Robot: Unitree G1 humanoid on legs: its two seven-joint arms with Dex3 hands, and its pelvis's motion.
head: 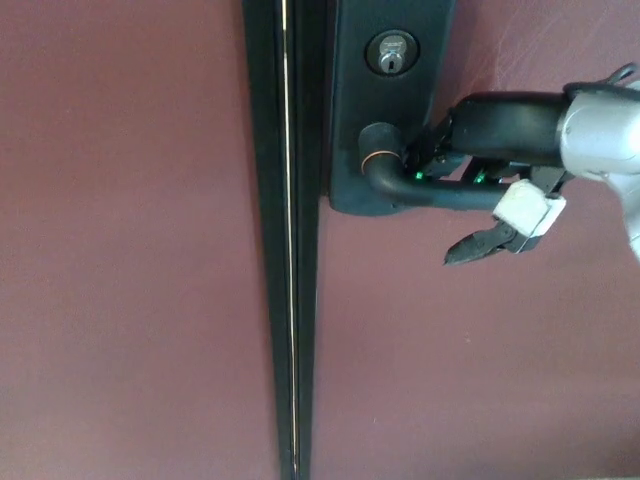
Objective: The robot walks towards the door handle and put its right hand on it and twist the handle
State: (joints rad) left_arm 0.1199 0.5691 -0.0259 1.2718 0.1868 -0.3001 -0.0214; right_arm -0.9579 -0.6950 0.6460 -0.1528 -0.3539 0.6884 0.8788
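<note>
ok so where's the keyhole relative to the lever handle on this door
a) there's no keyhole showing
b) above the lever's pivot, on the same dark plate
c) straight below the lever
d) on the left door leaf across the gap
b: the silver keyhole cylinder sits near the top of the dark backplate, directly above the pivot of the lever handle, which the right hand rests on.

Silver keyhole (391, 55) (upper plate); dark seam (288, 300) between maroon panels.
</note>
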